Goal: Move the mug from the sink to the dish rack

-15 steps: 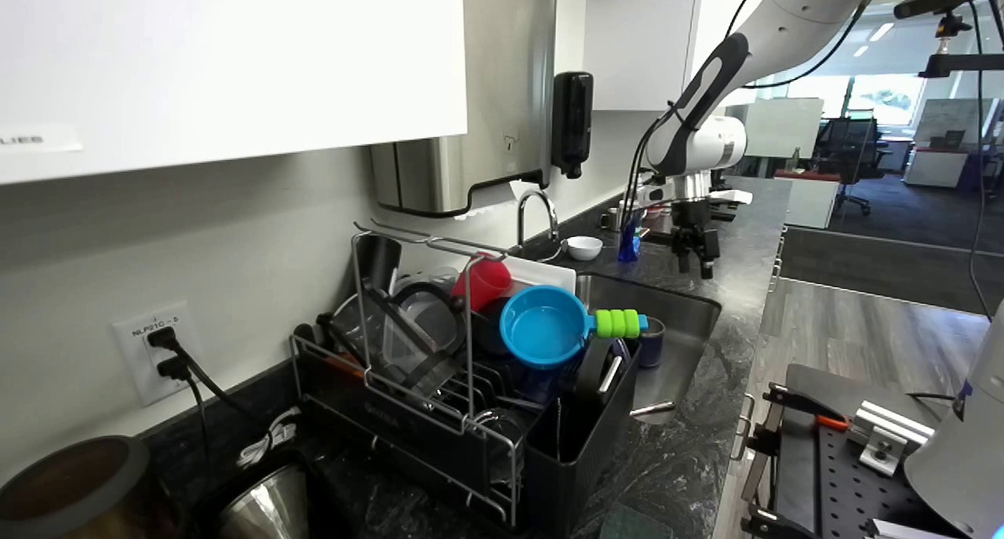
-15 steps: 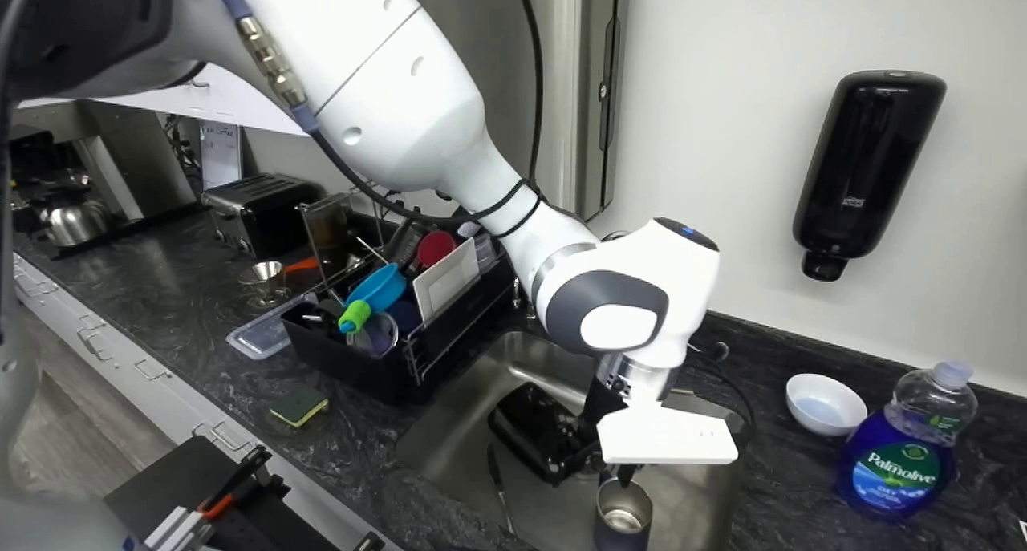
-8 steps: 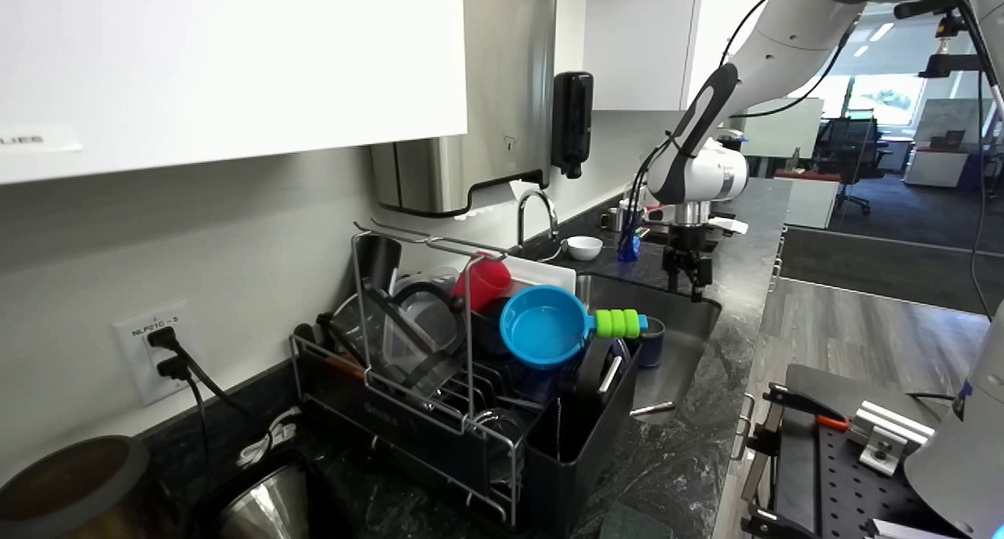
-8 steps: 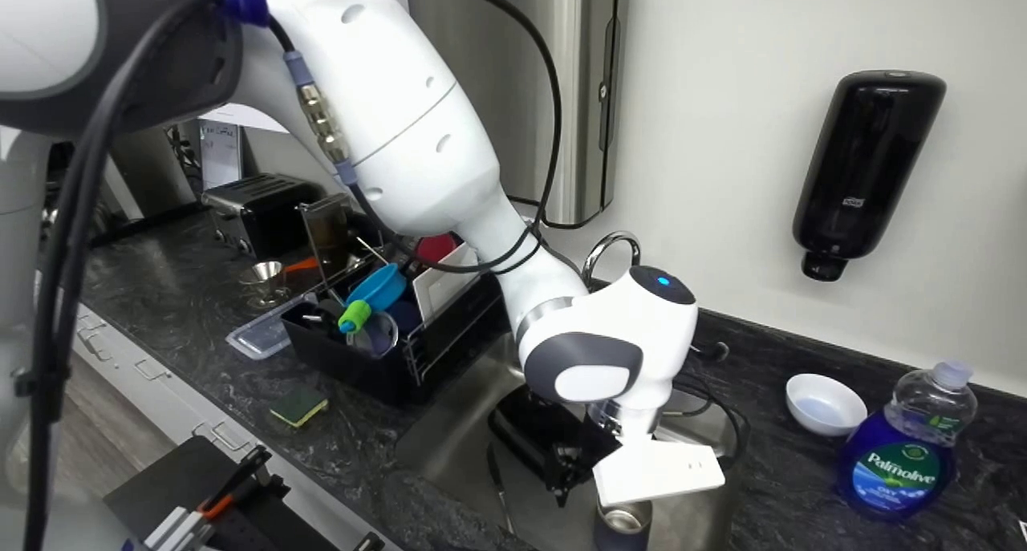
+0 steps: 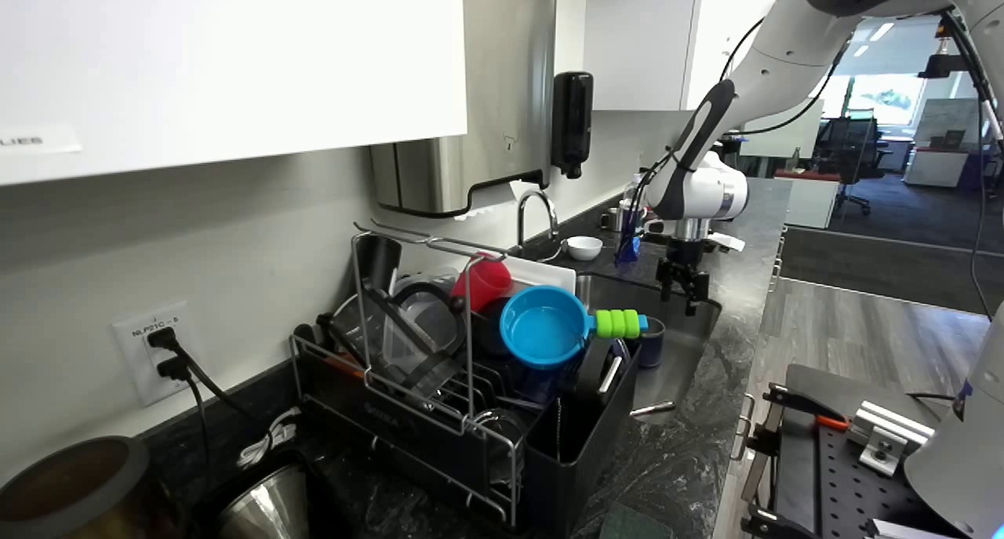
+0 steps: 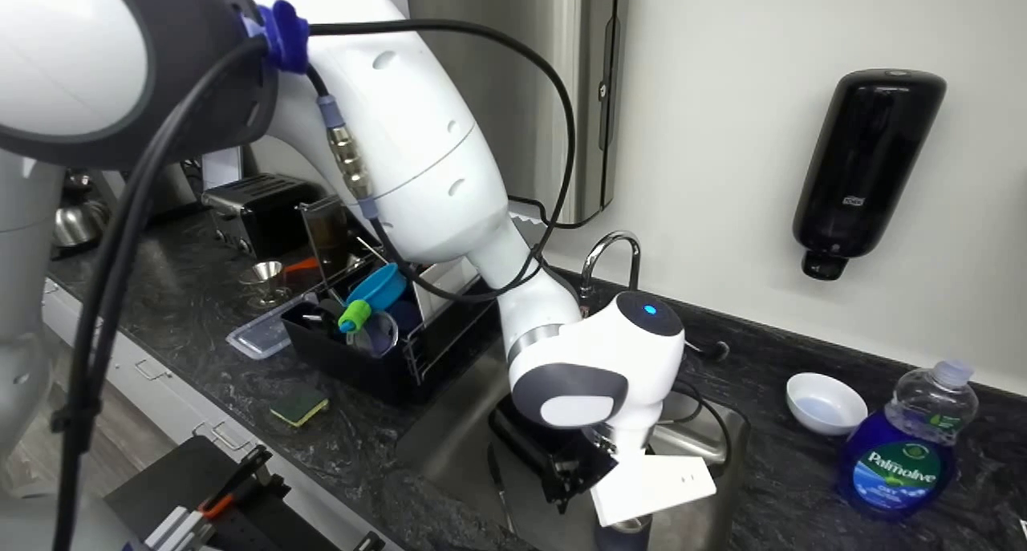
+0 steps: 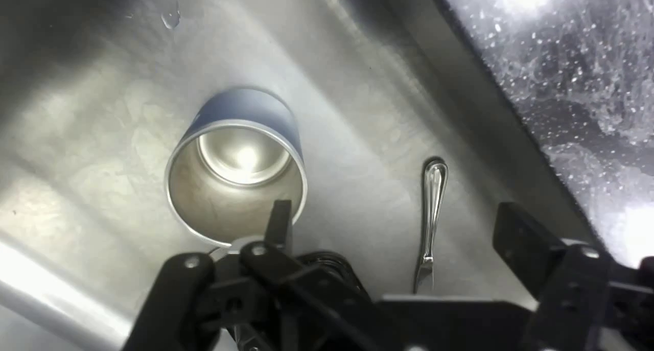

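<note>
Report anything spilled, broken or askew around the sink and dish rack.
Nothing looks broken. The dish rack is packed, with the cyan bowl tipped on its side and its green handle sticking out, which looks precarious. Beside the sink, pale specks on the counter could be water or stone pattern; I cannot tell.

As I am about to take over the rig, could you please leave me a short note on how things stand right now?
Gripper: open, above the sink, nothing held; in the wrist view one finger overlaps the mug, contact unclear.
Mug: upright in the sink.
Dish rack: beside the sink, crowded, with a blue bowl and a red cup among its load.
Done: gripper is near the mug; no grasp yet.
Left: grip the mug, lift it out, set it in the dish rack, release.
</note>
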Robot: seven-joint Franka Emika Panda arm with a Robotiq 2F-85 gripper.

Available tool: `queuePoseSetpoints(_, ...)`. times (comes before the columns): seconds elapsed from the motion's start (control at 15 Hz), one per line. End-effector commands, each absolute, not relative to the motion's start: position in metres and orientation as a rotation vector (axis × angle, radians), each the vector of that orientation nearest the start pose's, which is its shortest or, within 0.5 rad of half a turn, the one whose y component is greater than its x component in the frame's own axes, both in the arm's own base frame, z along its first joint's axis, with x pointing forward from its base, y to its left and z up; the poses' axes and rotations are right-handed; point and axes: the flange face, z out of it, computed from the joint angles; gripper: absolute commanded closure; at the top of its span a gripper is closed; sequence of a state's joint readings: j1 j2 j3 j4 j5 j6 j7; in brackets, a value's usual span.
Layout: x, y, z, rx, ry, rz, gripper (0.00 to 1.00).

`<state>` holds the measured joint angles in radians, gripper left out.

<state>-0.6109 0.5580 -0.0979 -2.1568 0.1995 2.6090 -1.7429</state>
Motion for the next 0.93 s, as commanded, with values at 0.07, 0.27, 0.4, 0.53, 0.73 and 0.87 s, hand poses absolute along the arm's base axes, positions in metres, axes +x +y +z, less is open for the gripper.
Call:
queuePoseSetpoints(0.07, 0.416, -0.358, 0.108, -2.756, -1.363, -0.024, 0.00)
queuePoseSetpoints(0.27, 0.414, -0.355, 0.109, -2.752, -1.307, -0.005, 0.00)
queuePoseSetpoints(0.4, 0.415, -0.356, 0.110, -2.754, -1.308, -0.007, 0.00)
queuePoseSetpoints(0.53, 0.415, -0.356, 0.111, -2.755, -1.308, -0.008, 0.00)
queuePoseSetpoints(0.73, 0.415, -0.356, 0.106, -2.751, -1.308, 0.004, 0.00)
queuePoseSetpoints(0.87, 0.417, -0.354, 0.097, -2.743, -1.330, 0.021, 0.00)
